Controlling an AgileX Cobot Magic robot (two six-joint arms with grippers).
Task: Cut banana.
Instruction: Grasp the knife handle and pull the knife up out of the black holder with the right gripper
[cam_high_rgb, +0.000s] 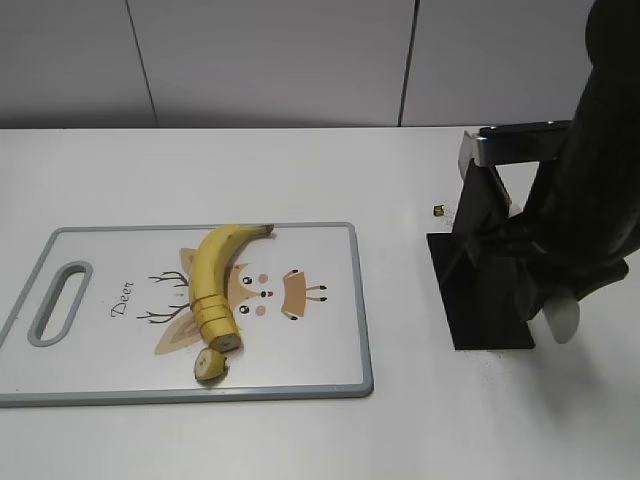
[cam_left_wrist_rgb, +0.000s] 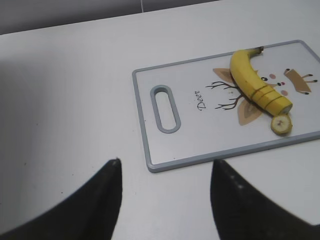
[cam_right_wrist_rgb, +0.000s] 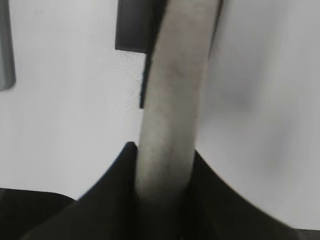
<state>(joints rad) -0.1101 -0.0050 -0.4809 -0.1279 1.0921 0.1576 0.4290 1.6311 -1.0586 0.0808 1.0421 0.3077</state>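
The banana (cam_high_rgb: 212, 272) lies on the cutting board (cam_high_rgb: 330, 370), across the tan deer print (cam_high_rgb: 275, 297), with its dark stem tip pointing toward the far edge of the board and its cut end toward the near edge. The cut end is divided into several round slices that remain stacked against the body of the fruit; one slice (cam_high_rgb: 211, 364) lies apart, flat on the board just beside the cut end, pale centre up. The board is white with a grey rim and a slotted handle (cam_high_rgb: 58, 302) at its left end, and it rests on a white table (cam_high_rgb: 300, 170). In the left wrist view the banana (cam_left_wrist_rgb: 251, 80) and the separate slice (cam_left_wrist_rgb: 282, 124) appear at the upper right, well apart from the left gripper (cam_left_wrist_rgb: 165, 172), whose two dark fingers stand spread with bare table between them — nothing is held. The right arm works at the right side of the exterior view, near a black stand (cam_high_rgb: 482, 262) with a flat base on the table. The right gripper (cam_right_wrist_rgb: 162, 172) is clamped on a pale, rounded handle (cam_right_wrist_rgb: 172, 100) — the handle runs up between the two dark fingers in the right wrist view, and its pale end (cam_high_rgb: 563, 318) shows below the gripper in the exterior view. A small dark speck (cam_high_rgb: 438, 210) lies on the table left of the stand.
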